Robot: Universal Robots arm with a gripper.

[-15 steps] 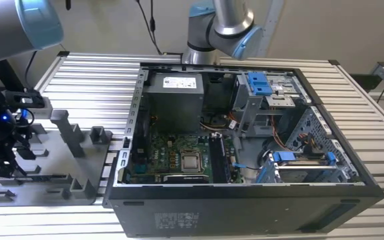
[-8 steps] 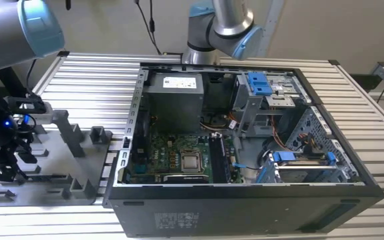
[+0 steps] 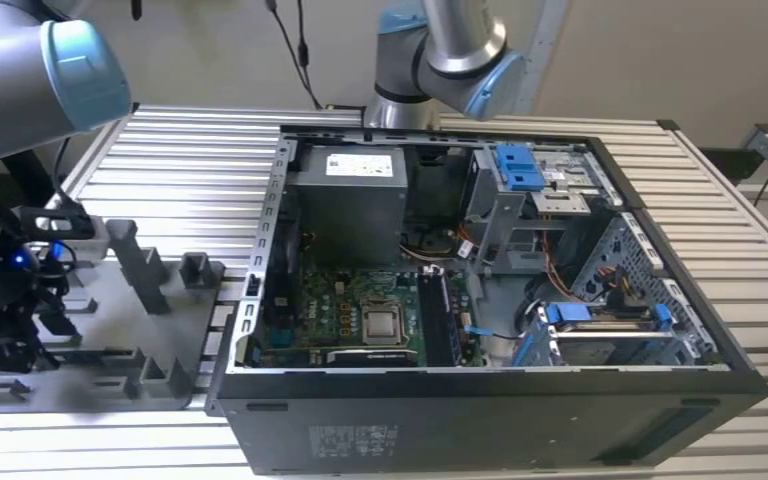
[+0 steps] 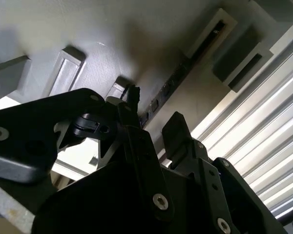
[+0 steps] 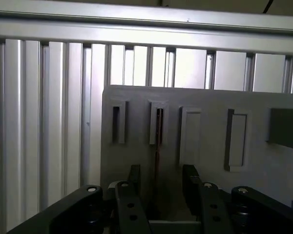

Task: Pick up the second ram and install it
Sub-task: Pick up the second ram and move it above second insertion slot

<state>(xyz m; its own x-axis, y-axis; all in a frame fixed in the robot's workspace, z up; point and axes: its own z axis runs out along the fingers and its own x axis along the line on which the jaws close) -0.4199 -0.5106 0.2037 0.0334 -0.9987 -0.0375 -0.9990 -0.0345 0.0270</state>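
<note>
End effector (image 5: 161,189), fingers apart, straddles the upright memory stick (image 5: 157,139) in the grey plate (image 5: 210,100), at nine o'clock of the computer case (image 3: 491,410).

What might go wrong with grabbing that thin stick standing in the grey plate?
The second ram stands edge-on in a slot of the fixture plate, between the fingers of the open end effector. Closing off-centre might tilt or jam it. The plate's upright blocks stand close and might get bumped.

The exterior view looks down on the black computer case (image 3: 491,425) and grey plastic fixture plate (image 3: 97,350); both wrist views closely face that plate past the gripper (image 5: 161,173).
</note>
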